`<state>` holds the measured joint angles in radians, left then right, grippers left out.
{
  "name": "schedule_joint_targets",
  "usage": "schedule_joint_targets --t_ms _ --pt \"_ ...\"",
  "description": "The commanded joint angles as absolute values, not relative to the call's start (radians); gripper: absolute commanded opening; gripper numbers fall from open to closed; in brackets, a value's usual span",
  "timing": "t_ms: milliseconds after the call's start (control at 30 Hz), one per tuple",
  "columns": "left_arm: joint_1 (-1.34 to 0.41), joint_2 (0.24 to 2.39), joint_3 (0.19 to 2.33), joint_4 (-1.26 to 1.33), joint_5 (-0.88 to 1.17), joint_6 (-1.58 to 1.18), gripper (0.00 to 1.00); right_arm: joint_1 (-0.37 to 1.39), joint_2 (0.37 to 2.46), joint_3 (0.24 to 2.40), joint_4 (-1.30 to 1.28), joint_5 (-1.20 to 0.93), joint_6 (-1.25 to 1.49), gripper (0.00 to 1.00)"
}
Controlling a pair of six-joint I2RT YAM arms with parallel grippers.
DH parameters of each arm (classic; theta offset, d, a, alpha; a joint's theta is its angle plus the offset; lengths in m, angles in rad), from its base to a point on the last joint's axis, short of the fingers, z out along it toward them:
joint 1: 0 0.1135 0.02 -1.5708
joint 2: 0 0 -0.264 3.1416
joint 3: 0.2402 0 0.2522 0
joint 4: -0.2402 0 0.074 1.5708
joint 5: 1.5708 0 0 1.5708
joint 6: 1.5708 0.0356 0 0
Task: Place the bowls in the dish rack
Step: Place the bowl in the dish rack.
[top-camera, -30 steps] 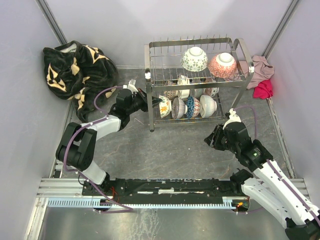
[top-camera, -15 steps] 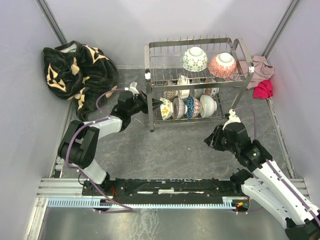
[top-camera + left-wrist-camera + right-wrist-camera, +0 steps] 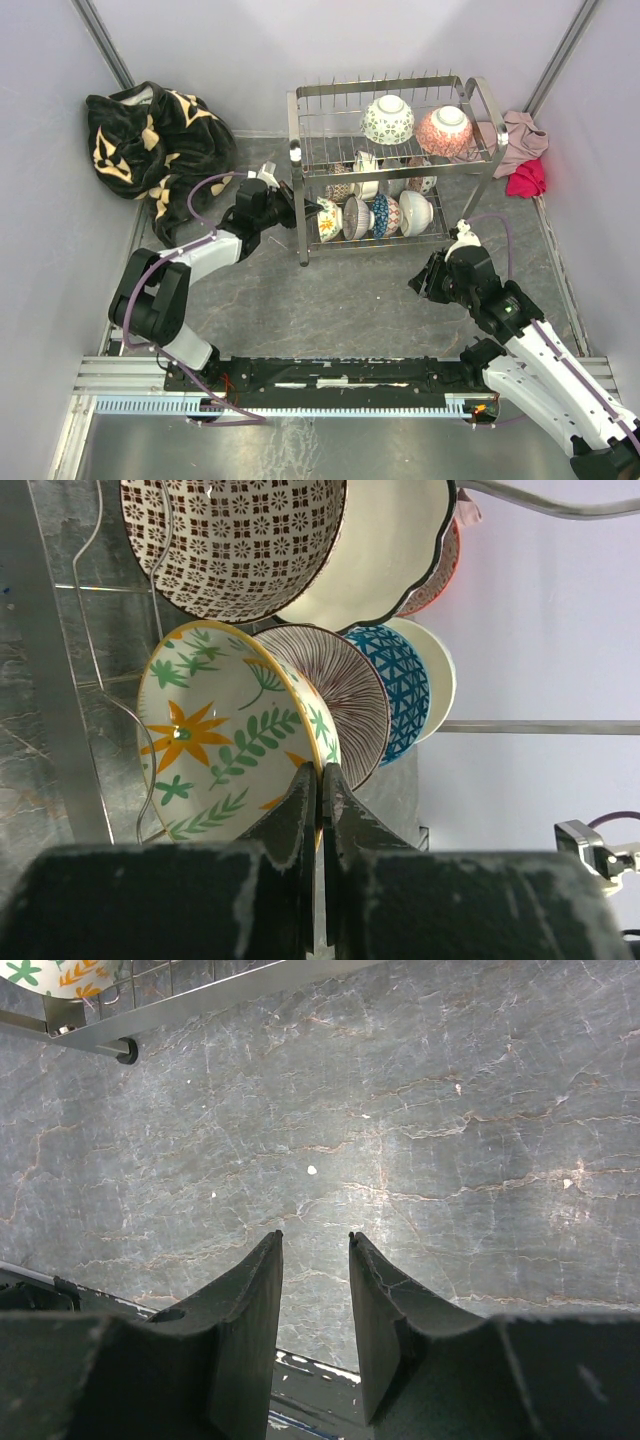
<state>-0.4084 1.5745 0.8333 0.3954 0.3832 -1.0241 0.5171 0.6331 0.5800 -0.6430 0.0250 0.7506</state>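
I count about nine glazed ceramic bowls (image 3: 388, 118) in one chrome wire dish rack (image 3: 296, 190): two on top, the rest below, with the back row partly hidden. Left jaws are clamped on the rim of the yellow-rimmed floral bowl (image 3: 215, 740), standing on edge at the lower tier's left end. Right jaws are apart and empty over the grey marbled surface (image 3: 450, 1110).

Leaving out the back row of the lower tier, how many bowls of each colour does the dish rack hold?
white patterned bowl: 1
red bowl: 1
floral bowl: 1
brown-striped bowl: 1
blue bowl: 1
cream bowl: 1
Total: 6
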Motion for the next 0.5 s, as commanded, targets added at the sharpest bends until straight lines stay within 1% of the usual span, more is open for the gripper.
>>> schedule_joint_targets --t_ms 0,233,267,367,467 --pt "-0.426 1.53 0.868 0.246 0.368 -0.883 0.03 0.521 0.621 0.588 -0.611 0.02 0.745 0.41" --pt "-0.43 1.526 0.88 0.244 0.386 -0.876 0.03 0.521 0.621 0.587 -0.609 0.02 0.746 0.41" --pt "-0.43 1.522 0.878 0.244 0.388 -0.875 0.06 0.52 0.623 0.587 -0.608 0.019 0.746 0.41" --pt "-0.43 1.505 0.871 0.242 0.384 -0.875 0.22 0.521 0.63 0.591 -0.605 0.017 0.745 0.41" --pt "-0.431 1.486 0.868 0.238 0.378 -0.873 0.33 0.52 0.636 0.595 -0.603 0.017 0.743 0.43"
